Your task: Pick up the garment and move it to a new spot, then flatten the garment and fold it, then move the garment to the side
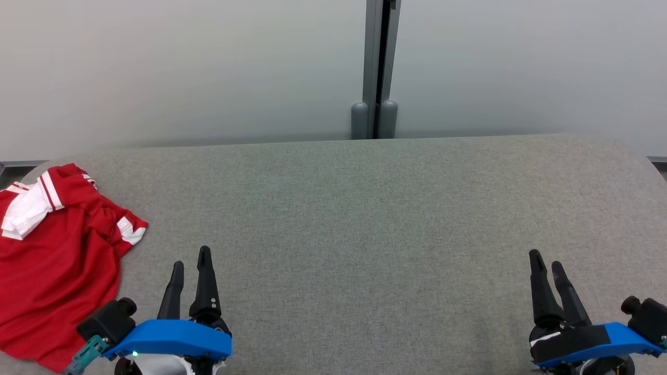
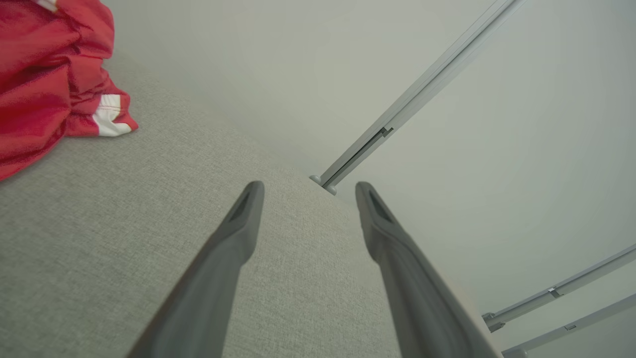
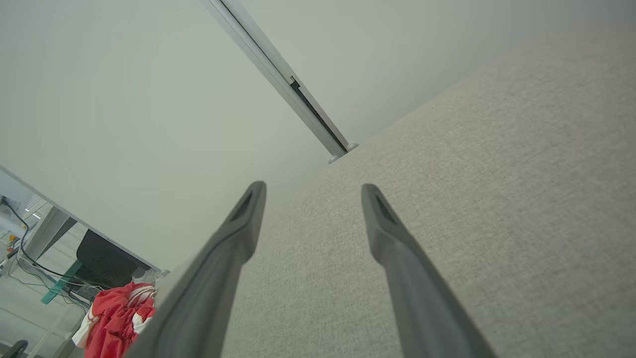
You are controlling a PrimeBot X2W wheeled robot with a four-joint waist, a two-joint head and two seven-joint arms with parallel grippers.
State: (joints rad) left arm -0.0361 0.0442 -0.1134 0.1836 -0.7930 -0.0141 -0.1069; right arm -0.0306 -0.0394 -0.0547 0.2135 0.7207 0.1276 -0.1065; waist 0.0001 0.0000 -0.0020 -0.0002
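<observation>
Left claw (image 1: 191,256) wide open, empty; right claw (image 1: 545,258) same; garment (image 1: 57,271) apart.

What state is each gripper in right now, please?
Left gripper: open, holding nothing, not touching the crumpled red-and-white fabric garment.
Right gripper: open, holding nothing.

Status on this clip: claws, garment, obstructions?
Left claw and right claw open, empty. Red garment crumpled at left end of grey surface, untouched. Nothing blocks the left claw.

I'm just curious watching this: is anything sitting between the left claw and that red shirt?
Nothing visible. Only bare grey fabric tabletop lies between the open left claw and the crumpled red shirt beside it.
</observation>
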